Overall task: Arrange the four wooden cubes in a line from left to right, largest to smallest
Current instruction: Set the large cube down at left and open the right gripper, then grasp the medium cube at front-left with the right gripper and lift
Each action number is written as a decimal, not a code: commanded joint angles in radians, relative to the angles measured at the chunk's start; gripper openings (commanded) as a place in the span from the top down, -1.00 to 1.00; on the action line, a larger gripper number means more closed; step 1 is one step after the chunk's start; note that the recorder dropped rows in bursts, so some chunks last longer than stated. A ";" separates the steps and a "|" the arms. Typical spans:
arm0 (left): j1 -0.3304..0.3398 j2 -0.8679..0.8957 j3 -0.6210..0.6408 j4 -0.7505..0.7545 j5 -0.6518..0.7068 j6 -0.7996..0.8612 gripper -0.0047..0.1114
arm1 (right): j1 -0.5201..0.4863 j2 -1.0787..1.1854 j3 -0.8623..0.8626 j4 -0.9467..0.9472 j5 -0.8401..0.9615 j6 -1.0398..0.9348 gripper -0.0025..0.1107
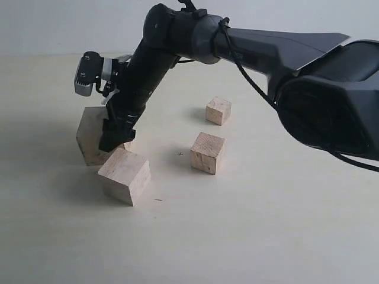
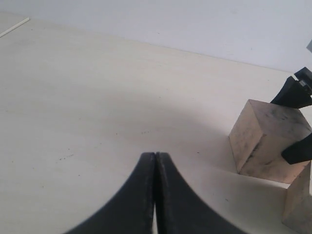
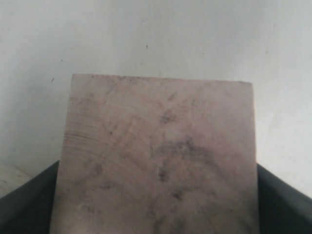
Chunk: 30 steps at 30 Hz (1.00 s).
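Observation:
The largest wooden cube (image 1: 89, 139), pale with dark smudges, stands at the far left and fills the right wrist view (image 3: 158, 156). My right gripper (image 1: 108, 135) reaches across the middle and is shut on it; black fingers (image 3: 285, 200) press both sides. The second-largest cube (image 1: 124, 176) sits just in front, touching or nearly touching the largest. A medium cube (image 1: 207, 152) lies mid-table, and the smallest cube (image 1: 218, 110) lies behind it. My left gripper (image 2: 155, 156) is shut on nothing, high over bare table. It faces bare table, with the largest cube (image 2: 270, 141) off at the right edge of its view.
The pale tabletop (image 1: 266, 225) runs wide to the front and right. The right arm's bulky black body (image 1: 331, 89) fills the upper right of the exterior view. A white wall (image 2: 195, 19) lies beyond the table's far edge.

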 commanded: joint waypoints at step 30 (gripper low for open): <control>-0.005 -0.006 -0.001 -0.007 -0.013 0.005 0.92 | -0.002 -0.187 -0.003 -0.071 0.150 0.313 -0.55</control>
